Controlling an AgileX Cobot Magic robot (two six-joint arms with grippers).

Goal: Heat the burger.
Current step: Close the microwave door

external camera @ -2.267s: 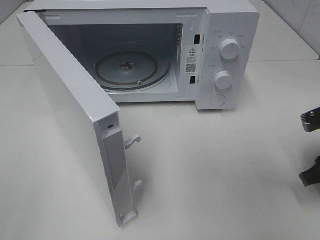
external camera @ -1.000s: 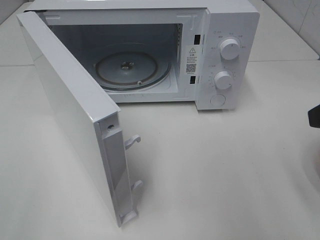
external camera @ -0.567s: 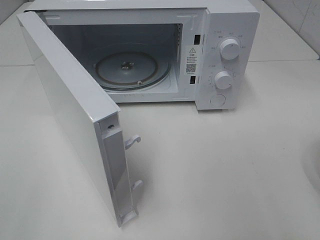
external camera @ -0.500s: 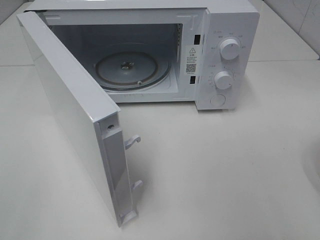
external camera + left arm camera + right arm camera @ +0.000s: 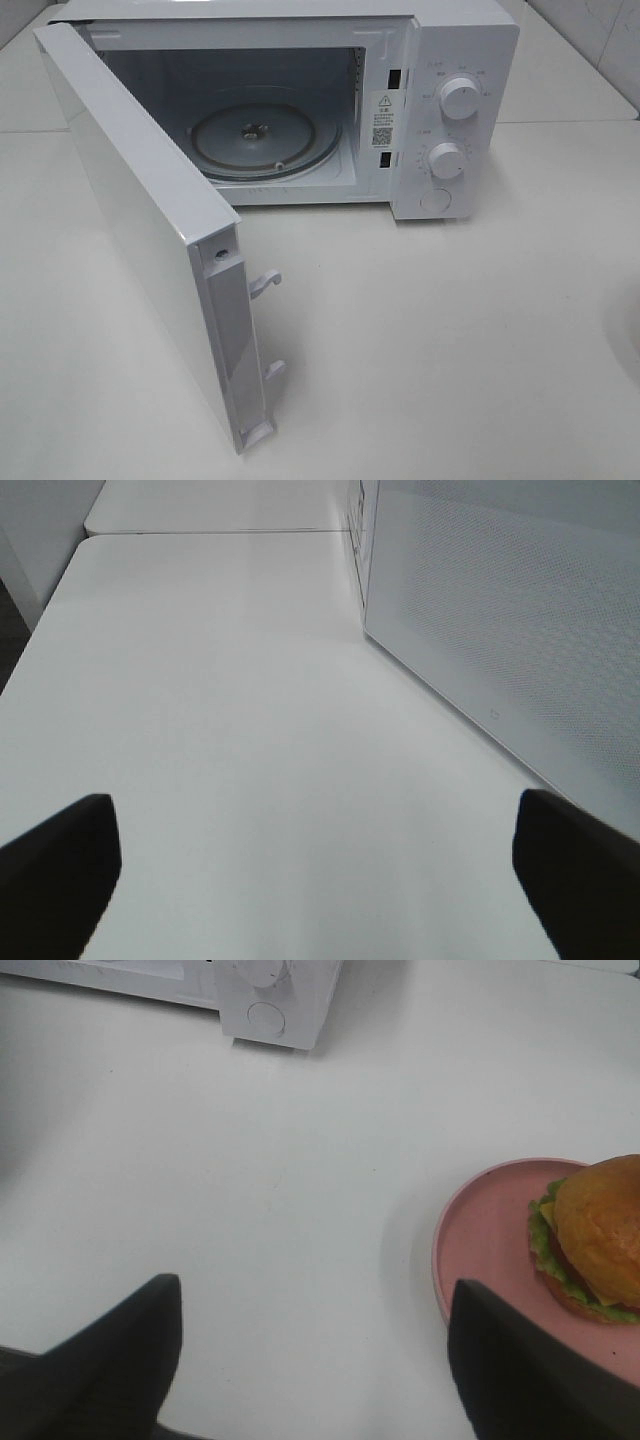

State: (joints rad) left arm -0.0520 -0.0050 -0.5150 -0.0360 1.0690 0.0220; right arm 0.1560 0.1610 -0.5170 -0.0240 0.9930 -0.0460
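Reaching for the food looks like the step in hand, with the oven already open and nothing yet inside. Going left to right: left gripper (image 5: 320, 880), one, jaws spread wide and empty over bare table (image 5: 230, 710), with the open door (image 5: 510, 630) of the microwave ahead and off to one side of it. Next, one microwave (image 5: 440, 110), door (image 5: 150, 230) swung fully out, one glass turntable (image 5: 262, 140) bare in the cavity, two round knobs (image 5: 458, 98) on the panel with one round button (image 5: 436, 202) below them. Then right gripper (image 5: 310, 1360), one, out of the high view, jaws parted and holding nothing. One burger (image 5: 595, 1240) sitting on one pink plate (image 5: 480, 1250), just ahead of the right-hand fingertip and off to that side, not yet between the jaws, with the microwave's control corner far ahead beyond it. Judged from this: next move calls for shifting the right gripper sideways over the plate, centring the jaws around the bun, lowering, closing gently so as not to squash the layers, then carrying across to the turntable. Risk of nudging the plate rim on the way in.
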